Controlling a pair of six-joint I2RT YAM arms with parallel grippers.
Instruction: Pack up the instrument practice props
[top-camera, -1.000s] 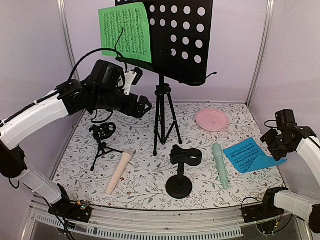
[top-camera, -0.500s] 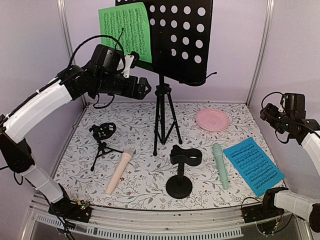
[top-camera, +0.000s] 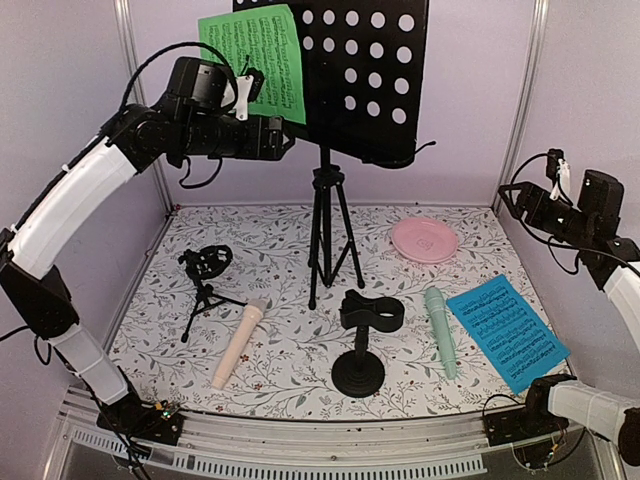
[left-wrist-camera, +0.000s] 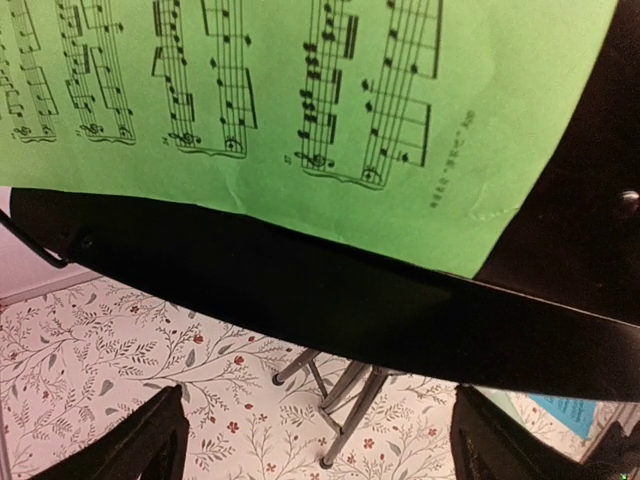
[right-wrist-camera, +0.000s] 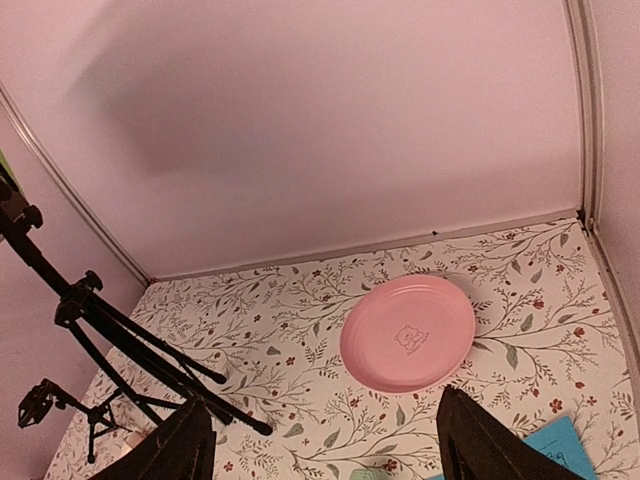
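The black perforated music stand (top-camera: 365, 80) stands on its tripod at the back centre, with the green page (top-camera: 255, 60) on its left side. My left gripper (top-camera: 283, 140) is open and empty just below the page's lower edge. In the left wrist view (left-wrist-camera: 315, 450) the green page (left-wrist-camera: 300, 90) and the stand's ledge (left-wrist-camera: 350, 300) fill the upper part of the frame. The blue page (top-camera: 508, 330) lies flat at the right. My right gripper (top-camera: 512, 198) is open and empty, raised above it. The mint microphone (top-camera: 440, 330), the beige microphone (top-camera: 238, 345) and two black mic holders (top-camera: 205, 275) (top-camera: 362, 340) rest on the mat.
A round pink plate (top-camera: 424, 240) lies at the back right; the right wrist view shows it (right-wrist-camera: 408, 333) between my open fingers. The stand's tripod legs (top-camera: 330, 250) spread over the mat's middle. Pale walls and metal posts close the back and sides.
My left gripper rose and moved back to the green page's lower edge. My right gripper lifted up and back from the blue page, whose raised corner now lies flat.
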